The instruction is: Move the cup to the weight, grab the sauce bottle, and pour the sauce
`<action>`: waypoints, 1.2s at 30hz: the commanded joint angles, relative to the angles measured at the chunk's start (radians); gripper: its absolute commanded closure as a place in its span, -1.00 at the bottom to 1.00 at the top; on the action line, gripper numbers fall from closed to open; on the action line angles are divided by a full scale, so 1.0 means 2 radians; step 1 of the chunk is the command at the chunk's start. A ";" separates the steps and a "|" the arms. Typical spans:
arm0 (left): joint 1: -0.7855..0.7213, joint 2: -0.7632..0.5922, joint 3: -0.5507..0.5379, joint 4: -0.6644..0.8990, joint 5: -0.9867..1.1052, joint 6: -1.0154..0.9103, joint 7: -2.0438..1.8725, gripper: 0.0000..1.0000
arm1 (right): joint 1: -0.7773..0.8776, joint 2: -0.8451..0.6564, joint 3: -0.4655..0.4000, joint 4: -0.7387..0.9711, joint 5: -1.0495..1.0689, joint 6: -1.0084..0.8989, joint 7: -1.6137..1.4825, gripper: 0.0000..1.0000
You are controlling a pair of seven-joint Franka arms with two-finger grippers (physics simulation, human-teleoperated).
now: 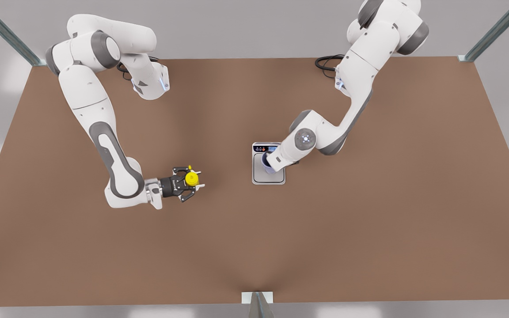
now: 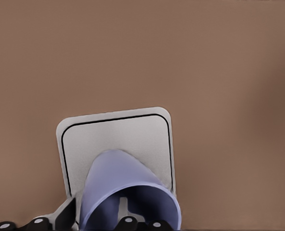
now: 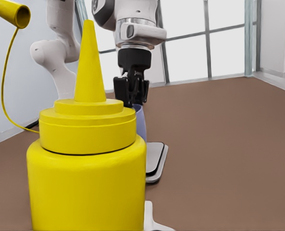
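One cup (image 2: pixel 128 190), one weight (image 2: pixel 118 139), one sauce bottle (image 3: pixel 87 168)

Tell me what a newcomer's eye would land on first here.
The bright yellow sauce bottle stands out most, upright on the brown table between the open fingers of the right gripper, toward the front view's left. Next comes the lavender cup, gripped by the left gripper on the weight at the table's middle.
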 commanded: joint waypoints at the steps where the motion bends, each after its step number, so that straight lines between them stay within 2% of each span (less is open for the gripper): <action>1: 0.000 0.000 0.000 0.000 0.048 -0.002 -0.007 -1.00 | 0.000 0.001 0.000 0.002 -0.012 -0.009 0.004 0.13; 13: 0.002 -0.005 0.000 -0.001 0.048 -0.005 -0.005 -1.00 | 0.015 0.001 0.000 0.006 0.002 -0.010 0.004 0.13; 17: 0.002 -0.026 0.000 0.000 0.048 -0.030 -0.006 -1.00 | 0.026 -0.001 0.000 0.007 0.006 -0.009 0.014 0.13; 21: 0.003 -0.063 0.003 0.000 0.046 -0.068 -0.009 -1.00 | 0.074 -0.008 -0.002 0.021 0.016 0.015 0.063 0.13; 22: 0.003 -0.081 0.014 0.012 0.044 -0.102 -0.010 -1.00 | 0.087 -0.015 -0.002 0.023 0.016 0.031 0.083 0.13; 24: 0.022 -0.100 0.078 0.146 0.044 -0.320 0.009 -1.00 | 0.118 -0.028 -0.005 0.023 0.015 0.073 0.114 0.13; 25: 0.030 -0.102 0.103 0.184 0.040 -0.360 0.023 -1.00 | 0.134 -0.031 -0.009 0.024 0.012 0.087 0.132 0.13; 26: 0.060 -0.104 0.105 0.209 0.039 -0.384 0.029 -1.00 | 0.155 -0.033 -0.019 0.033 0.011 0.096 0.152 0.13; 28: 0.087 -0.123 0.112 0.217 0.040 -0.391 0.029 -1.00 | 0.237 -0.044 -0.086 0.053 0.011 0.098 0.180 0.13; 30: 0.110 -0.157 0.115 0.203 0.041 -0.391 0.030 -1.00 | 0.288 -0.044 -0.131 0.063 0.011 0.098 0.185 0.13; 33: 0.117 -0.163 0.115 0.192 0.041 -0.391 0.032 -1.00 | 0.321 -0.043 -0.159 0.087 -0.044 0.097 0.227 0.13; 36: 0.117 -0.160 0.115 0.192 0.041 -0.391 0.031 -1.00 | 0.324 -0.043 -0.158 0.118 -0.162 0.093 0.323 0.13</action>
